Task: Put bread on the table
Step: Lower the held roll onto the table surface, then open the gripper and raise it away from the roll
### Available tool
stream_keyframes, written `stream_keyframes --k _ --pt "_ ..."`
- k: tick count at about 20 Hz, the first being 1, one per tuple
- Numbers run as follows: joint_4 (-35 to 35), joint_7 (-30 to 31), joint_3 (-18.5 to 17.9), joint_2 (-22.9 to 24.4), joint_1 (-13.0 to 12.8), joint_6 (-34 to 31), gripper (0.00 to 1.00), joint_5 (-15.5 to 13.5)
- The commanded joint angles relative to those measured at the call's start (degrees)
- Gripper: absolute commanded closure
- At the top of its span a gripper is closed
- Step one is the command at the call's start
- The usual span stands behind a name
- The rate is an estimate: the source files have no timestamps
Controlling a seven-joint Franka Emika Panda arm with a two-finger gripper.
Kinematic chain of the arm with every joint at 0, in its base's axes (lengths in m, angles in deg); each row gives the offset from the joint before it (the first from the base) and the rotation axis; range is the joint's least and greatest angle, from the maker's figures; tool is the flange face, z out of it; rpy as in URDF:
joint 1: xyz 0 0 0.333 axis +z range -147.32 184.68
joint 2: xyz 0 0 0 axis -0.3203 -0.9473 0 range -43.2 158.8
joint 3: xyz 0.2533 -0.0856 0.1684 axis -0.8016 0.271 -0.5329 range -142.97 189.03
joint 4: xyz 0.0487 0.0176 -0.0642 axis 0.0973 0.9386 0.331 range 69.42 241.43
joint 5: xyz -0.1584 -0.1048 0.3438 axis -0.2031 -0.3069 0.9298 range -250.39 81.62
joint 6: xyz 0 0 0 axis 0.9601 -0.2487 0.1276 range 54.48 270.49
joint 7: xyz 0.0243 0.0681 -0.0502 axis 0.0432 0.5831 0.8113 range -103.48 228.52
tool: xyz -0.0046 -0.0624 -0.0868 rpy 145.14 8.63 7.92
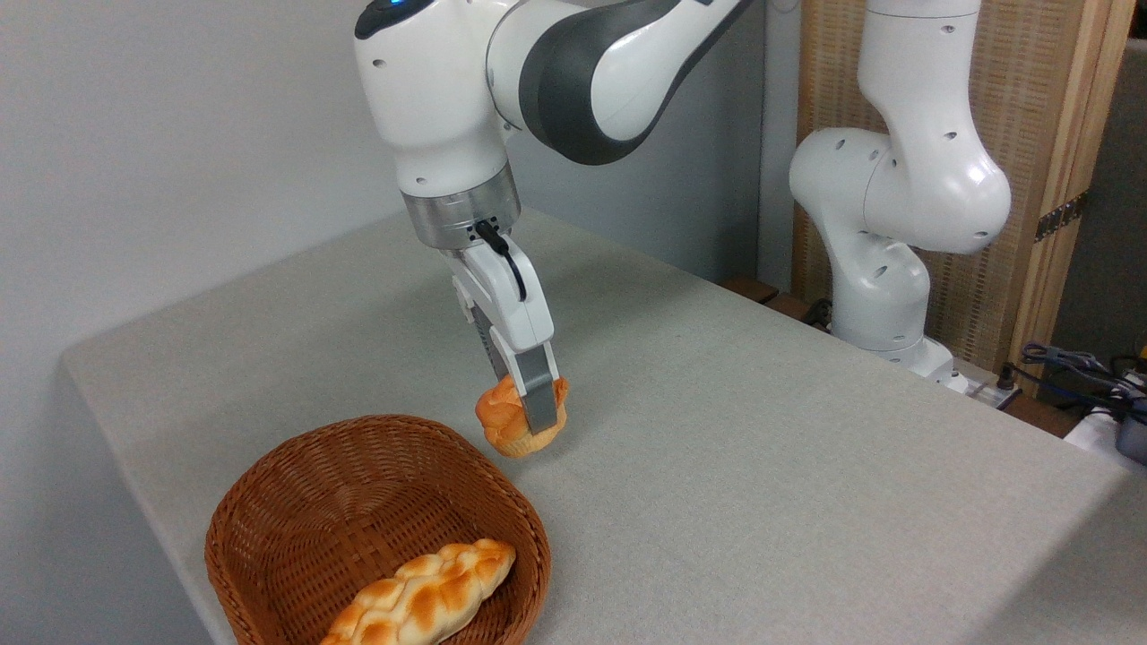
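Note:
The bread (502, 421), a small golden-orange knotted bun, hangs just past the far right rim of the basket, low over the table (762, 448). My gripper (530, 419) is opening around it, one grey finger (539, 399) crossing its front and the other hidden behind it. Whether the bun's pale base touches the grey-beige tabletop I cannot tell; it looks slightly tilted.
A brown wicker basket (296, 502) stands at the front left of the table with a long braided loaf (421, 596) inside. The robot's white base (883, 269) stands beyond the table's far right edge, with cables (1075, 367) beside it.

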Motion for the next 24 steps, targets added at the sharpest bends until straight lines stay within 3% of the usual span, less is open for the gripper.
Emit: stream_keyframes --k 1,7,11,15,20,24 --pt "0.19 -0.68 -0.07 0.61 -0.36 -0.28 0.00 0.02" --pt "-1.47 -0.24 -0.16 0.69 -0.36 -0.71 0.00 0.02" --pt "-9.20 0.20 -0.86 0.26 0.26 -6.77 0.00 -0.51" --pt "-14.83 5.89 -2.61 -0.10 1.05 -8.80 0.00 -0.86" --pt "-26.77 8.02 -5.86 -4.75 1.05 -16.79 0.00 -0.86" --pt "-27.58 7.84 -6.75 -4.76 1.05 -17.33 0.00 -0.95"
